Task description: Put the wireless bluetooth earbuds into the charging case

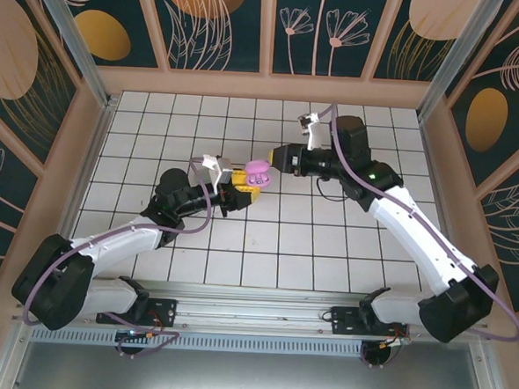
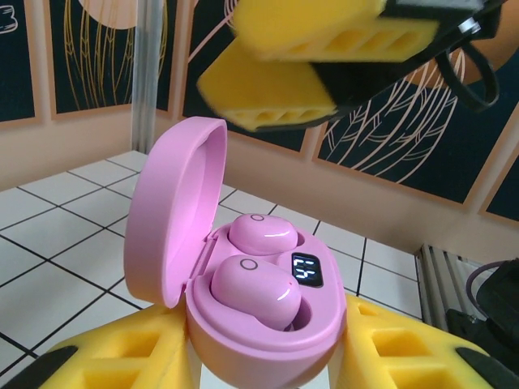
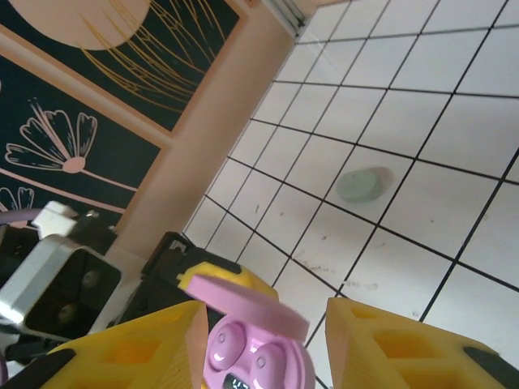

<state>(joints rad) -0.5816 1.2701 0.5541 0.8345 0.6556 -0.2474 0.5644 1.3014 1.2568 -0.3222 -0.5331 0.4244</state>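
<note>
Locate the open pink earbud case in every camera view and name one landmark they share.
Top external: pink case near the picture's centre.
Left wrist: case at bottom centre, lid open to the left.
Right wrist: case at the bottom edge, left of centre.
Shared landmark: the white tiled table.
</note>
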